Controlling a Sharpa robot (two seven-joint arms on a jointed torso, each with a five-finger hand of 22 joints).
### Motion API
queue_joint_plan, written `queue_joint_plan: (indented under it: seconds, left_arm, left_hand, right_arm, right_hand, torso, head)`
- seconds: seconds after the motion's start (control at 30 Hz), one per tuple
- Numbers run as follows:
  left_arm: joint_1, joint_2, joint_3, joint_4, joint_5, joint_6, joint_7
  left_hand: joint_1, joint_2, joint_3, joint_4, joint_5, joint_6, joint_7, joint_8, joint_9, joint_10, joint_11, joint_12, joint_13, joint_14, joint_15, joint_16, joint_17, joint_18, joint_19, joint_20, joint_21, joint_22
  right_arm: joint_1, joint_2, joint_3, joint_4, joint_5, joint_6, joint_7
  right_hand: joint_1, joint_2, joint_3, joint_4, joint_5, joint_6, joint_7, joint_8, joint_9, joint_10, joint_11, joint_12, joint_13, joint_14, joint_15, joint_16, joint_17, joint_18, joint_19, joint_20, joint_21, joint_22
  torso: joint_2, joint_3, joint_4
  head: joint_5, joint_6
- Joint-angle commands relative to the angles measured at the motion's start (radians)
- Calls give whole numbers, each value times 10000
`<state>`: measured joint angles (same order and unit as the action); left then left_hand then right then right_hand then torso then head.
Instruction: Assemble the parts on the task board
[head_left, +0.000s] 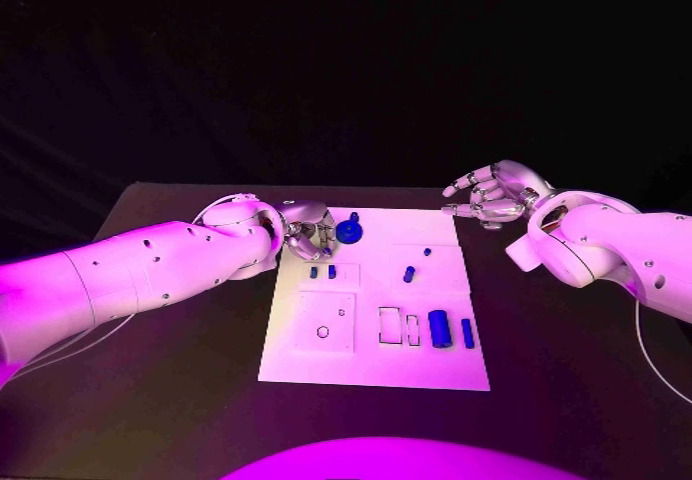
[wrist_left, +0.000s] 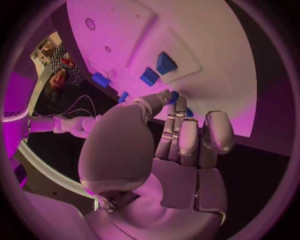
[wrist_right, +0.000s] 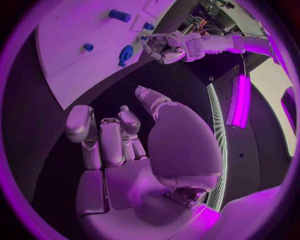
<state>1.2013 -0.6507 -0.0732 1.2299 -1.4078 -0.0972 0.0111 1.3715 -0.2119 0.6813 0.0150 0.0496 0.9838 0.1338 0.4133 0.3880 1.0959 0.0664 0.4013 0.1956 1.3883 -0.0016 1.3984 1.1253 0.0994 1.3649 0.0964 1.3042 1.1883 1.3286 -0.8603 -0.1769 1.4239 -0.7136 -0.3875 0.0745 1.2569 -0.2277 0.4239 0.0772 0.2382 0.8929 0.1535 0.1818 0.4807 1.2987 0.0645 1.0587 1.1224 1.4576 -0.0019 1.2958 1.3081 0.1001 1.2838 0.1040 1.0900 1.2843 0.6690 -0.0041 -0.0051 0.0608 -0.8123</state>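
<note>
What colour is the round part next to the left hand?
Blue. The round part shows best in the head view, beside the left hand.

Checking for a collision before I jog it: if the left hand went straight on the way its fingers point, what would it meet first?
Most likely the round blue part at the task board's far edge, just beyond the left hand's fingertips. Whether they already touch it is unclear.

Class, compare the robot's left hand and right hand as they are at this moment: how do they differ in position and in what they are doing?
The left hand is at the task board's far left corner, fingers at a round blue part; the right hand hovers off the board's far right corner, over the black table. The left hand works at a part; the right holds nothing, fingers loosely curled and apart. Both are silver hands on white arms.
</note>
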Motion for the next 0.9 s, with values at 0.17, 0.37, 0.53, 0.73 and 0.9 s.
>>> queue_joint_plan:
  seconds: [0.17, 0.37, 0.53, 0.73, 0.9]
  left_arm:
    - [-27, 30, -19, -29, 87, 200, -47]
    - [-27, 39, -22, -71, 108, 280, -120]
    - [-29, 37, -24, -92, 123, 258, -117]
    - [-32, 42, -25, -107, 154, 195, -63]
    - [-39, 43, -25, -111, 187, 117, -11]
  left_hand:
    - [-146, -20, -110, 32, 33, -158, 82, -296, -19, -96, 97, -337, -3, 45, 55, 1, 28, -83, -60, -10, -134, -184]
    - [-210, -106, -70, 70, 32, -509, 219, -721, -84, -239, 238, -775, -76, -114, 170, -114, -243, -33, -206, 88, -342, -425]
    - [-213, -143, -45, 69, 33, -615, 262, -866, -103, -243, 281, -929, -105, -172, 209, -155, -338, -20, -240, 130, -396, -483]
    - [-220, -156, -46, 71, 34, -629, 258, -893, -105, -241, 287, -958, -108, -186, 216, -165, -358, -16, -248, 138, -409, -496]
    - [-262, -196, -64, 89, 35, -649, 254, -935, -107, -248, 294, -1012, -114, -206, 225, -179, -390, -13, -256, 151, -423, -510]
  right_arm:
    - [-5, -5, 2, 14, -81, 91, 99]
    - [-5, -12, 2, 12, -81, 85, 102]
    - [-5, -15, 2, 11, -81, 88, 103]
    - [-5, -12, 2, 2, -81, 112, 97]
    - [-5, -7, 2, -9, -81, 119, 99]
  right_hand:
    - [73, 5, -5, 83, 32, -48, -24, 43, 0, 11, -14, -67, -25, -32, -32, -25, 455, 127, -7, -5, -63, -18]
    - [82, -1, -4, 93, 31, -50, -28, 52, 1, 21, -19, -106, -55, -30, -38, -52, 438, 132, -6, -12, -110, -49]
    - [82, -1, -4, 93, 31, -50, -28, 52, 1, 21, -19, -106, -55, -30, -38, -52, 438, 132, -6, -12, -110, -49]
    - [82, -1, -4, 93, 31, -50, -28, 52, 1, 21, -19, -106, -55, -30, -38, -52, 438, 132, -6, -12, -110, -49]
    - [82, -1, -4, 93, 31, -50, -28, 52, 1, 21, -19, -106, -55, -30, -38, -52, 438, 132, -6, -12, -110, -49]
  torso:
    - [0, 1, -9]
    - [-1, 1, -5]
    - [0, 0, -1]
    - [-5, 1, -6]
    - [-6, -1, -4]
  head:
    - [15, 5]
    - [14, 6]
    - [17, 16]
    - [20, 17]
    - [26, 37]
